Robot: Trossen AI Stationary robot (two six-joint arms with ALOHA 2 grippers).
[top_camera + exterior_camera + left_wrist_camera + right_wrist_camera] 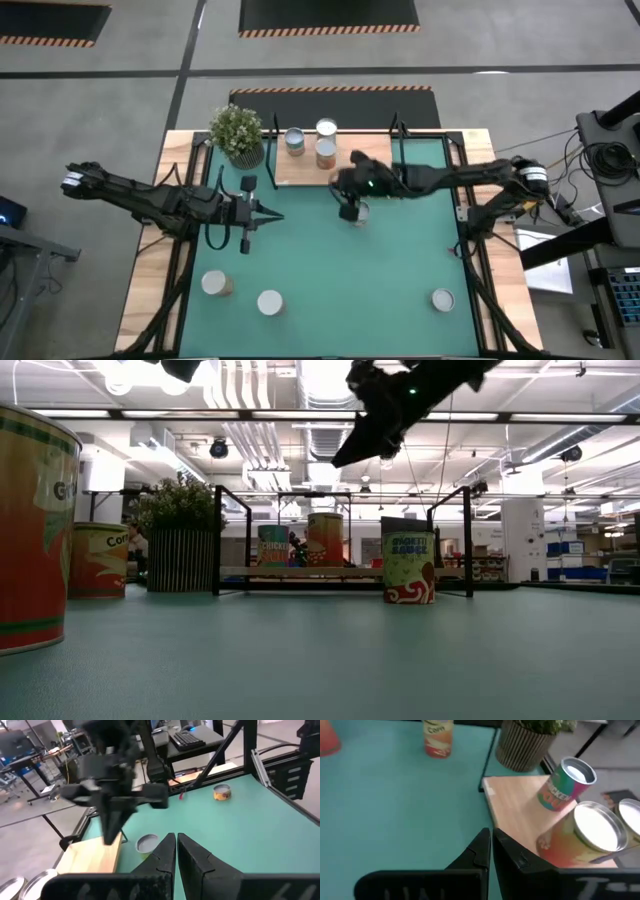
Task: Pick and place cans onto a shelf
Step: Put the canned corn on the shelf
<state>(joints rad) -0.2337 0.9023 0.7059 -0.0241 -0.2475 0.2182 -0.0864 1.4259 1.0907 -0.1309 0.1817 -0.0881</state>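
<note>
The wooden shelf (345,165) lies at the mat's far side, and three cans stand on it (294,141) (326,128) (325,153). A green-labelled can (408,567) stands upright on the mat just in front of the shelf; it also shows in the high view (362,212). My right gripper (491,842) is shut and empty. It hangs well above that can in the low view (345,455), beside the shelf's near edge. My left gripper (176,851) is shut and empty, above the mat's left middle (272,214), pointing toward the right arm.
Three more cans stand on the mat near its near edge (215,284) (270,302) (442,298). A potted plant (237,133) stands at the shelf's left end. Black frame posts (217,540) (467,540) rise at the shelf's ends. Open mat lies between the arms.
</note>
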